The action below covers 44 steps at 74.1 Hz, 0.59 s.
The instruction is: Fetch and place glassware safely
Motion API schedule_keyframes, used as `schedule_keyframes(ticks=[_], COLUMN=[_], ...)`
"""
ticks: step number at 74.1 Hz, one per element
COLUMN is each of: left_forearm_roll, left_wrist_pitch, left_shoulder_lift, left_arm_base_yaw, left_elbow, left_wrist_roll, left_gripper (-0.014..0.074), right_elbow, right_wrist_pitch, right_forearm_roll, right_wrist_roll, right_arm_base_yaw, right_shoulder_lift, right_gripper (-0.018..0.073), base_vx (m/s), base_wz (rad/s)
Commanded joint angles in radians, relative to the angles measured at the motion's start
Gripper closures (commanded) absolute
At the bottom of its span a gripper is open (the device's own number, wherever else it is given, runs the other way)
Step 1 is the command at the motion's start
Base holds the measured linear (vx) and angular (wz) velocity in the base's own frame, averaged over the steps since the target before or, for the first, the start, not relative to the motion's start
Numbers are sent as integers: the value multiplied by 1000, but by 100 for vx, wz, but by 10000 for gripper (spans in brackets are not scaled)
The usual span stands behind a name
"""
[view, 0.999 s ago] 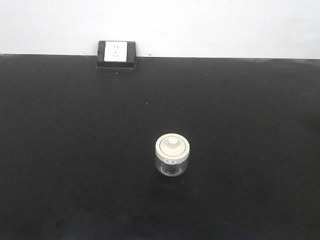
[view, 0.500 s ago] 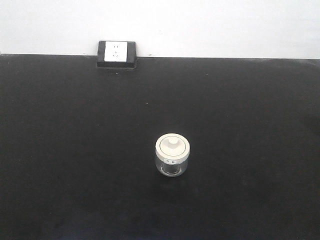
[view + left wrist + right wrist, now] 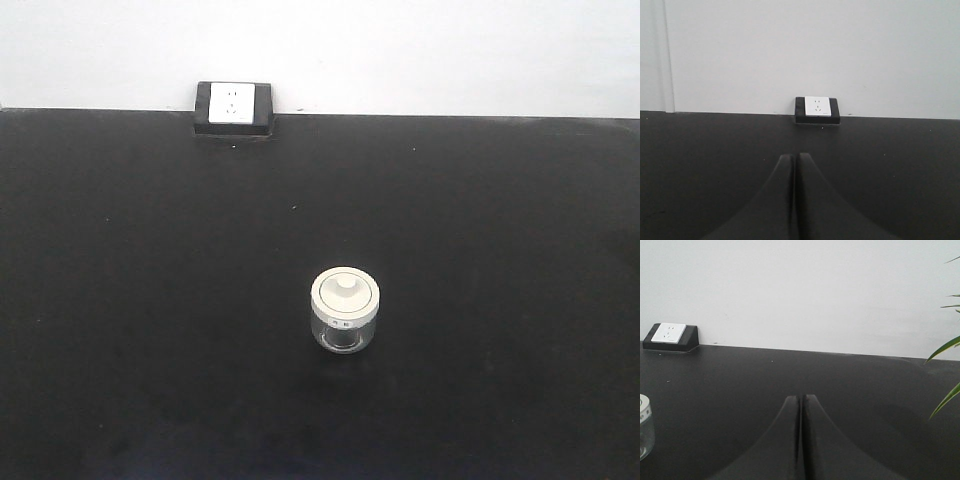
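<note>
The glass jar (image 3: 344, 311) stands upright, lid on, mid-way across the black surface (image 3: 150, 300), untouched. It sits at the far left edge of the right end effector's (image 3: 801, 400) view. Both this and the left end effector (image 3: 794, 159) have fingers pressed together, holding nothing.

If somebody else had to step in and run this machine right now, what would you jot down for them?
Left gripper: shut, empty, above the black table, pointing at the wall socket.
Right gripper: shut, empty; the jar shows at the left edge of its view.
Glass jar: upright near the table's middle, cream lid on, nothing touching it.
Done: nothing visible; the jar has not been gripped.
Left: open a gripper, reach the jar, grip it gently, lift it and set it down. The right arm looks nearer to it. No target spot is visible.
</note>
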Motion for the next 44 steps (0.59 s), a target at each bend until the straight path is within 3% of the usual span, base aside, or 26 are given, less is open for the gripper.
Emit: schedule_keyframes(ticks=[1, 44], left_forearm_roll=[-9, -9], left_wrist_pitch=[-79, -79], left_shoulder_lift=[-17, -17], left_arm_base_yaw=[0, 0], left_elbow=[30, 30], left_wrist_roll=[-10, -10], left_gripper=[603, 603], right_elbow=[18, 18], right_wrist_pitch=[-83, -77], right_forearm_roll=[-6, -5], right_wrist_roll=[-3, -3], right_arm_base_yaw=[-6, -6], right_shoulder_lift=[-11, -11], right_gripper=[567, 567], base_vx=[0, 0], base_wz=[0, 0])
